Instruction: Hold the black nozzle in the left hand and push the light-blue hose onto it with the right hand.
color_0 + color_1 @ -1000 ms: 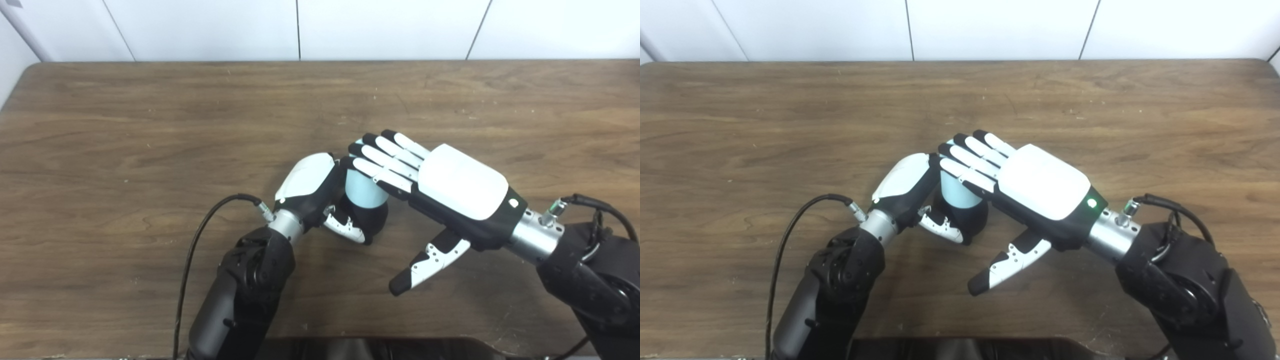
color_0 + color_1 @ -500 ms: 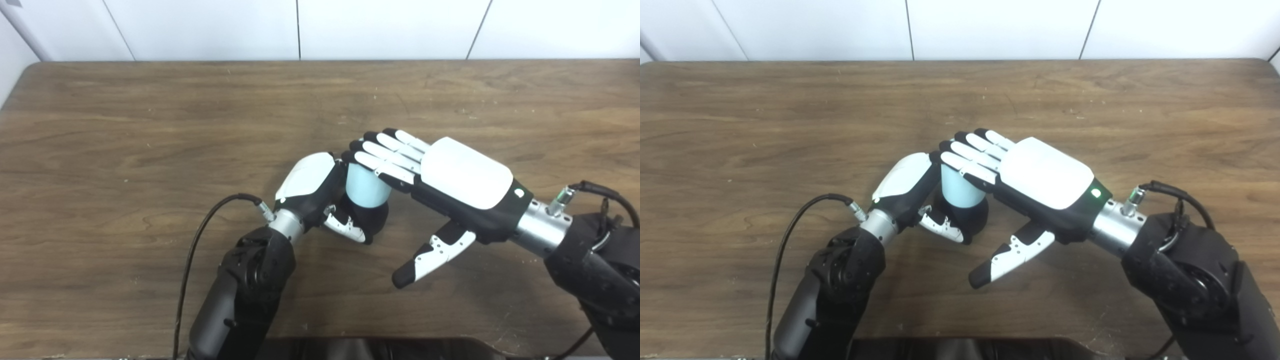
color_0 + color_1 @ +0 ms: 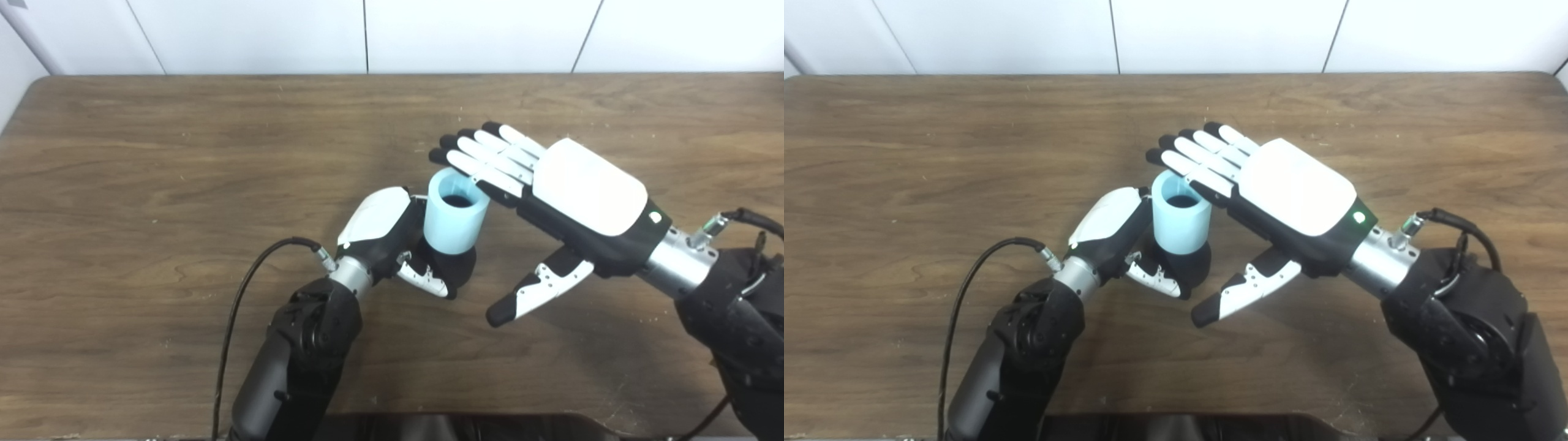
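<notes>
Light-blue hose standing upright on black nozzle, near table center, mouth up. Left hand clamped round the nozzle base, thumb wrapped across the front. Right hand flat, fingers apart, holding nothing, poised above and just right of the hose rim; contact w/ rim hard to tell.

Risks, as a guess: seating depth not visible, so hose maybe only part-way on. Off-center push from the flat palm = hose tilting or popping off. Right fingers catching the rim on the way past = hose dragged sideways. Weak left grip = nozzle twisting on the table.

Containers: only the hose bore, open at top, dark inside, prob. nozzle tip; can't confirm.
</notes>
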Robot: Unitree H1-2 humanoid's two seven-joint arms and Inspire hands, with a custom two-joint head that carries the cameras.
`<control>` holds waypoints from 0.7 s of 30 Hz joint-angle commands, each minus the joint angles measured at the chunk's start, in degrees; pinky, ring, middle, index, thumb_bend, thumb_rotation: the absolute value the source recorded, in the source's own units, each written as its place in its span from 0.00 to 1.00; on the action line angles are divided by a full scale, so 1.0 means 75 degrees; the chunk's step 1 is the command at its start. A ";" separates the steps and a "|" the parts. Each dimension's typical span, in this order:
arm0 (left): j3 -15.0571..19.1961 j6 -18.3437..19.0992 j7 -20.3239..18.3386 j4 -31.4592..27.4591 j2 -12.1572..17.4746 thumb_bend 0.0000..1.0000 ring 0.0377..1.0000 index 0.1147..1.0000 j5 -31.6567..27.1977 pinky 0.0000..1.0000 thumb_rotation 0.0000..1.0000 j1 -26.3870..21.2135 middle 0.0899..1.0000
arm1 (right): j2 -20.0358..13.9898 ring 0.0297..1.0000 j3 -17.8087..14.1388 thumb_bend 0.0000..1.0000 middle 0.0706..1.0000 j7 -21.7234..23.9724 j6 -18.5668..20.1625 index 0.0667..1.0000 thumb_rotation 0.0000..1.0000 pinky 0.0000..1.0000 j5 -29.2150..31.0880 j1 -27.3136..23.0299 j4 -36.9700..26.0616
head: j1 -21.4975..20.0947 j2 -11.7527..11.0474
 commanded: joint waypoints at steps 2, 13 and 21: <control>-0.0098 0.0497 -0.0781 0.0571 0.0217 0.52 0.74 0.42 -0.0041 1.00 0.04 0.0492 0.57 | 0.0047 1.00 -0.0191 0.67 1.00 -0.0226 -0.0048 0.99 1.00 1.00 0.0082 -0.0317 -0.0075 | 0.0005 0.0008; 0.0026 0.0494 -0.0618 0.0612 0.0250 0.52 0.75 0.43 -0.0134 1.00 0.04 0.0337 0.63 | 0.0166 1.00 -0.0523 0.64 1.00 -0.0232 0.0263 0.98 1.00 1.00 0.0260 -0.0430 0.0144 | 0.0013 -0.0049; -0.0101 0.0395 -0.0327 0.0675 0.0444 0.72 0.79 0.56 -0.0179 1.00 0.02 0.0175 0.69 | 0.0255 1.00 -0.0438 0.62 1.00 -0.0123 0.0435 0.97 0.99 1.00 0.0079 -0.0471 0.0143 | 0.0050 -0.0085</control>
